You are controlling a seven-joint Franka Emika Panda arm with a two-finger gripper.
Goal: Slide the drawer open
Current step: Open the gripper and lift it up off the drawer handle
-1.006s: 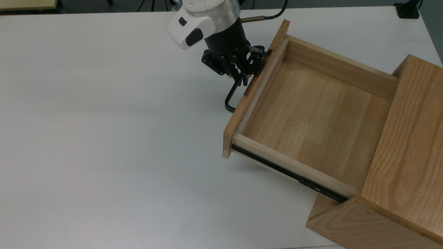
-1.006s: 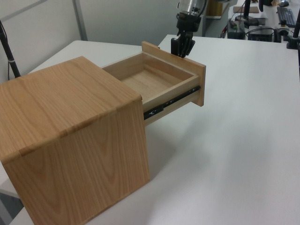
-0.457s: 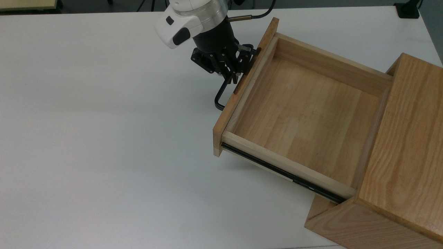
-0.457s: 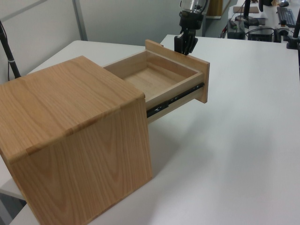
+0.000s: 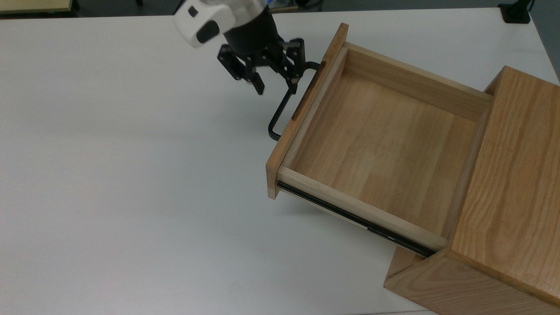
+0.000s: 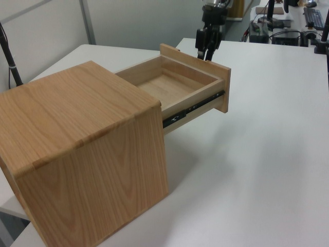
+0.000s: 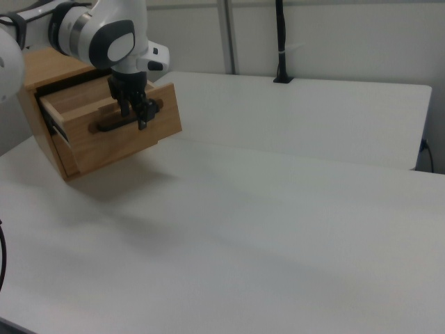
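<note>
Your gripper (image 5: 275,85) is hanging over the white table (image 5: 131,175) with its two black fingers spread apart, clamping nothing; in the top view one fingertip is sitting just at the bar of the handle (image 5: 280,111) and the other is standing off toward the top view's left. The drawer (image 5: 376,144) is sitting pulled well out of the cabinet (image 5: 507,197), its shallow square tray of pale, straight-grained wood lying open and bare inside. The flat front panel is facing the gripper, and the black U-shaped metal bar is sticking out from it toward the table. A black slide rail (image 5: 354,221) is running along the drawer's side wall and disappearing into the box. In the left view you are seeing the cabinet (image 6: 82,154) as a plain wooden cube with bold wavy grain, the drawer (image 6: 180,85) jutting from it and the gripper (image 6: 206,43) hanging just behind the front panel. In the right view the gripper (image 7: 134,111) is hovering right at the dark handle (image 7: 115,124) on the drawer front (image 7: 125,136).
</note>
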